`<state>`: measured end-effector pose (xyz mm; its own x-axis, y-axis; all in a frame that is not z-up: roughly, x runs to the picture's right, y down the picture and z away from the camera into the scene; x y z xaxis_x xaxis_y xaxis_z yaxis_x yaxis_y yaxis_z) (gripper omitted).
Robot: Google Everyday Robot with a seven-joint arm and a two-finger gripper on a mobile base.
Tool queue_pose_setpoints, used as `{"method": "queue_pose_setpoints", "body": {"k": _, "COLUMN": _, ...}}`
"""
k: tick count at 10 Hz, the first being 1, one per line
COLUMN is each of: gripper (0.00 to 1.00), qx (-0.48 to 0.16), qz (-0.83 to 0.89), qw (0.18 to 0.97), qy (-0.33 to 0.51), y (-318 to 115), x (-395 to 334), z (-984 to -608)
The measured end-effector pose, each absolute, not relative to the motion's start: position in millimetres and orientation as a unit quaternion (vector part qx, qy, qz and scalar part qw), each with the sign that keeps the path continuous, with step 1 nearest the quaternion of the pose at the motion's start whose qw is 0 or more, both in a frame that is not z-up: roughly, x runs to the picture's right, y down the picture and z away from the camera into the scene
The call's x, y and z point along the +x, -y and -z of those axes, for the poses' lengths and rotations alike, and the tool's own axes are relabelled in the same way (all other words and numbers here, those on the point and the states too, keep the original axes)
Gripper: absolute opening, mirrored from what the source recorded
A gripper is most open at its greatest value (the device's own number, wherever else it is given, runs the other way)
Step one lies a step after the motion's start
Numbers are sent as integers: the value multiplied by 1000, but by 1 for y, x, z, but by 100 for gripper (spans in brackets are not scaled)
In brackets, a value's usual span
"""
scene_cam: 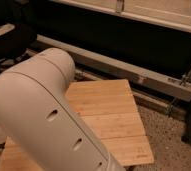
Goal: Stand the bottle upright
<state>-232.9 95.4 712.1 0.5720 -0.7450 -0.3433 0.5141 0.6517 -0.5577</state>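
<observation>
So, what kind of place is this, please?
Probably a lab or workshop: a wooden table on a speckled floor, with a metal rail behind. The robot arm fills the view; the pincer and bottle are unseen.

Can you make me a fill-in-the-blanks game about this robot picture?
1. The big white robot arm covers the ___ side of the picture.
2. The table is made of pale ___.
3. The bottle is ___ in this view.
4. The gripper is out of ___.

Missing words: left; wood; hidden; view.
</observation>
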Motion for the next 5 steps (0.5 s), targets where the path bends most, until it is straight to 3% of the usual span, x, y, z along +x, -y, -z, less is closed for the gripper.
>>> {"method": "queue_pose_setpoints", "body": {"k": 5, "gripper": 12, "qx": -205, "qz": 362, "qw": 864, "qy": -283, "y": -95, "x": -233, "z": -712}}
